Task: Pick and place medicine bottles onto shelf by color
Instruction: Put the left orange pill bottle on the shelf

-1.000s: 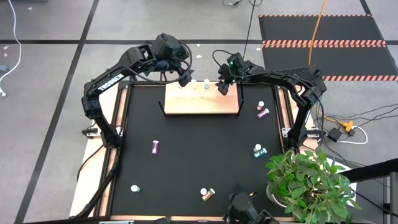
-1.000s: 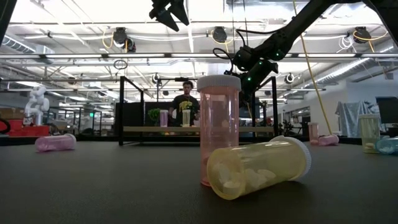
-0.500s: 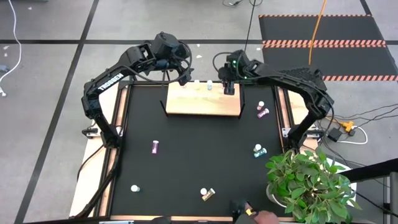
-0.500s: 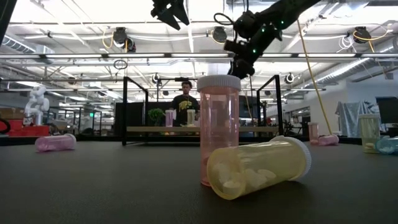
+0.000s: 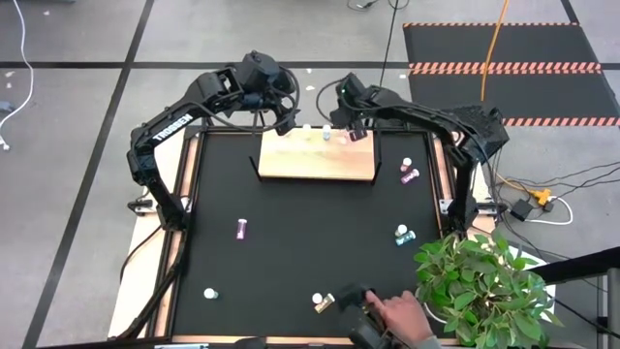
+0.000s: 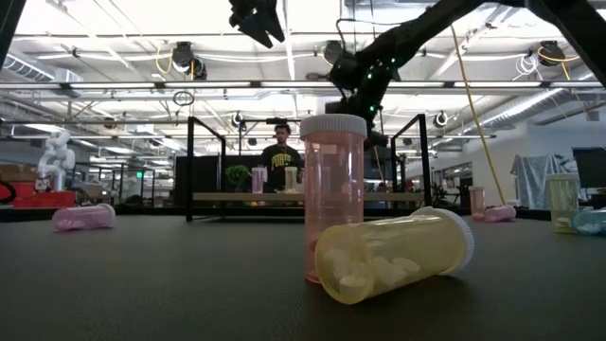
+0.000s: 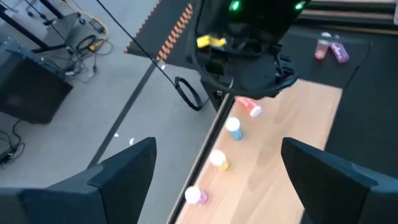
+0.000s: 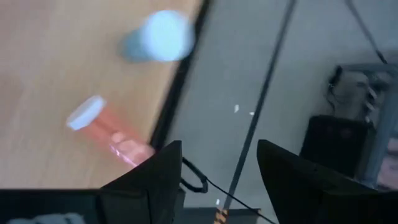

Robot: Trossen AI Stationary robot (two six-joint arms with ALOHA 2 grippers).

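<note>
Pink bottle down on the shelf — tipped over at its back edge.
My right gripper hangs above it, jaws apart and empty; left gripper waits open nearby. Next, I judge — right it, then fetch another bottle.

**A:** How many medicine bottles are showing?

**B:** Twelve. Four are sitting on the one shelf, just beside the right gripper. Eight are resting well apart from it on the table.

**A:** What else is showing?

**B:** Two grippers, counting the left gripper, one person's hand and one plant.
</note>
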